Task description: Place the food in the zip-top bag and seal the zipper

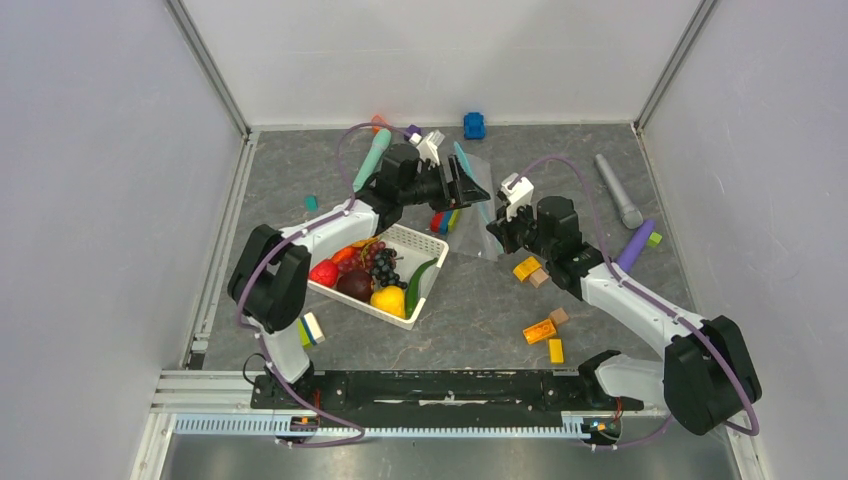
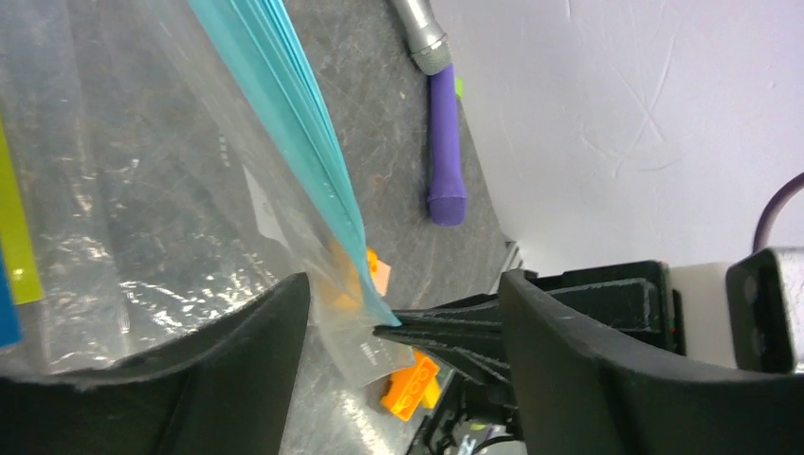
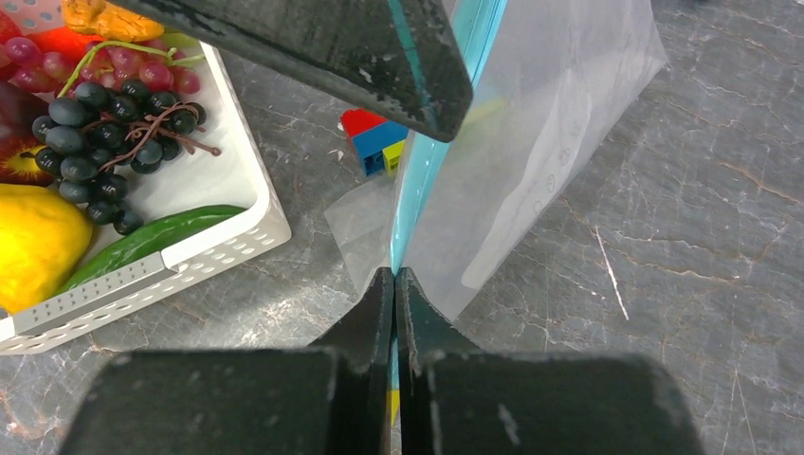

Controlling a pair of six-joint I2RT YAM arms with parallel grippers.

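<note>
The clear zip-top bag (image 1: 480, 205) hangs upright between my two grippers. My right gripper (image 3: 395, 277) is shut on the corner of its light-blue zipper (image 3: 417, 190). My left gripper (image 2: 403, 327) stands open, its two fingers wide apart on either side of the zipper (image 2: 303, 123) and not pressing it. The right gripper's shut fingertips (image 2: 446, 336) show between them. The food lies in the white mesh basket (image 1: 405, 240): dark grapes (image 3: 104, 123), a yellow fruit (image 3: 33, 242), a green pod (image 3: 152, 237), a red piece (image 1: 323, 272) and a maroon piece (image 1: 354, 284). I see no food in the bag (image 2: 123, 190).
Orange and wooden blocks (image 1: 540, 330) lie to the right of the bag, and red, blue and yellow blocks (image 3: 374, 142) behind it. A purple marker (image 2: 446, 142) and a grey stick (image 1: 618, 190) lie near the right wall, a teal marker toy (image 1: 372, 160) and a blue car (image 1: 474, 125) near the back wall.
</note>
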